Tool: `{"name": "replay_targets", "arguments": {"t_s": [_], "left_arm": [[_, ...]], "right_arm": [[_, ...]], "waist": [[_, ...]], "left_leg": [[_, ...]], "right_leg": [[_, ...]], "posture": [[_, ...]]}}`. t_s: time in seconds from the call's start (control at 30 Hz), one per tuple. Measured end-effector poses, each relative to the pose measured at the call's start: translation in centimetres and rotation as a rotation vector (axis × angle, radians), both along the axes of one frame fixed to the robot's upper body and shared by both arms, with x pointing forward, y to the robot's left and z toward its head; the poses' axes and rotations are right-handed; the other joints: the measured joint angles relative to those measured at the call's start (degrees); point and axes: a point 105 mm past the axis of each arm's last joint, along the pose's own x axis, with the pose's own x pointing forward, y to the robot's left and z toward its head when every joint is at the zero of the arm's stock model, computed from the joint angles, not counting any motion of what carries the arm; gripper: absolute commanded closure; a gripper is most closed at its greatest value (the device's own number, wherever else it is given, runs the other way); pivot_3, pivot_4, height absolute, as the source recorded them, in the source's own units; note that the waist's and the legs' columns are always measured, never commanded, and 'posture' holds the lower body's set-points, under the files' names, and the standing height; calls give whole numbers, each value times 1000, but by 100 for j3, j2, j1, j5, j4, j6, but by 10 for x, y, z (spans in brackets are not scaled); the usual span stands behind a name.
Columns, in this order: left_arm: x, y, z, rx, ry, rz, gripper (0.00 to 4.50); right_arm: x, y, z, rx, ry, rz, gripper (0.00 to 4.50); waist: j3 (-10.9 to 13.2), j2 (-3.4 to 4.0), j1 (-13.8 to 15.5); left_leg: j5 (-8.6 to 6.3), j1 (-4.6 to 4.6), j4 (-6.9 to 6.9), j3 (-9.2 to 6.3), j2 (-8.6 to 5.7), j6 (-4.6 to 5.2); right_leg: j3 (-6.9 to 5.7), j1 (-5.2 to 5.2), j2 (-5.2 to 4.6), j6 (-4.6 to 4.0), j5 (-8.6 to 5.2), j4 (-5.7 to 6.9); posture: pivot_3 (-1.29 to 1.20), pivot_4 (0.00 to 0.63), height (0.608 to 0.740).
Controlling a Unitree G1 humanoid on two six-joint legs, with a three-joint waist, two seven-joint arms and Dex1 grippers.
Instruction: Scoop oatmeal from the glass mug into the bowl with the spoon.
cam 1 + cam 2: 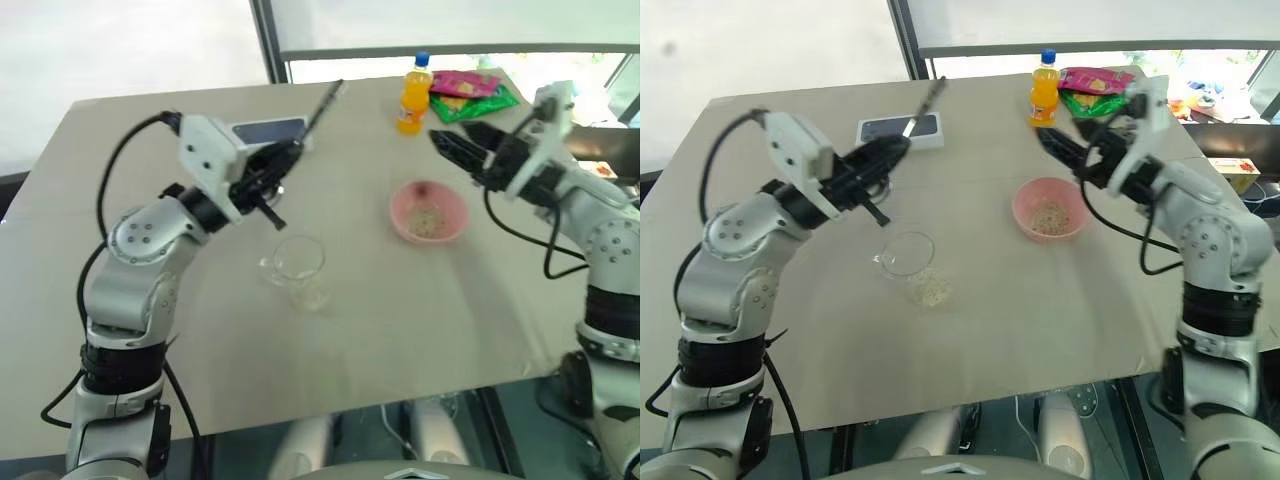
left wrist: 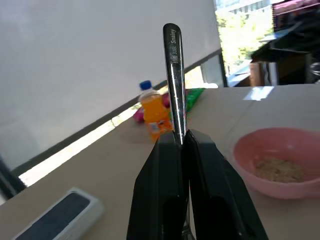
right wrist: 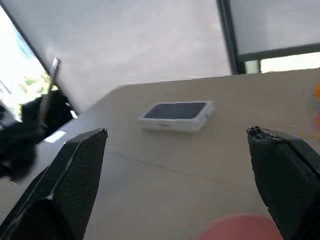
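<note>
Spoon [image 2: 173, 80] handle between the fingers of the left gripper [image 2: 186, 142], clamped tight on it above the table [image 1: 420, 320]; the handle showing above them and part of the bowl end below, long axis running up and away toward the far edge. Right gripper [image 3: 177, 145] spread wide, holding nothing, raised behind the bowl [image 1: 429, 211]. Pink bowl holding a small heap of oatmeal [image 1: 428, 220]. Glass mug [image 1: 298, 262] upright near the table's middle, a few pale flakes at its base; hard to tell whether inside or beside.

table [image 1: 420, 320]: beige | centre: glass mug [image 1: 298, 266] | right: pink bowl [image 1: 429, 212] | far: orange bottle [image 1: 413, 94], snack packets [image 1: 470, 95], grey box [image 1: 901, 130]
</note>
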Motion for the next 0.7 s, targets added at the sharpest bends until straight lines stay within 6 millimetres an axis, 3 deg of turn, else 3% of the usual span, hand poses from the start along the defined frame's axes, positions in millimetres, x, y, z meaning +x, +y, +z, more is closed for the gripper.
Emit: {"name": "replay_targets", "arguments": {"t_s": [0.1,0.47,0.67,0.7], "left_arm": [[-1,-8,-7,21,27,-50,4370],[0,-10,-9,30,10,-60,4370],[4,-15,-17,23,29,-69,4370],[4,-15,-17,22,30,-68,4500]], "right_arm": [[-15,29,8,45,31,138,0],[-25,63,11,77,64,234,0],[-16,74,16,135,56,178,0],[-15,74,17,139,52,168,510]], "waist": [[0,1,-12],[0,2,-105],[0,4,-150],[0,4,-151]], "left_leg": [[1,-47,7,-2,-1,0],[4,-49,24,-2,-6,-2],[4,-50,56,-1,-10,-2],[4,-50,62,-2,-10,-2]], "right_leg": [[-1,-48,1,0,0,12],[0,-59,3,1,1,45],[3,-60,3,1,1,78],[3,-60,3,1,1,85]], "posture": [[0,150,740],[0,150,740],[0,150,740],[0,150,740]]}}
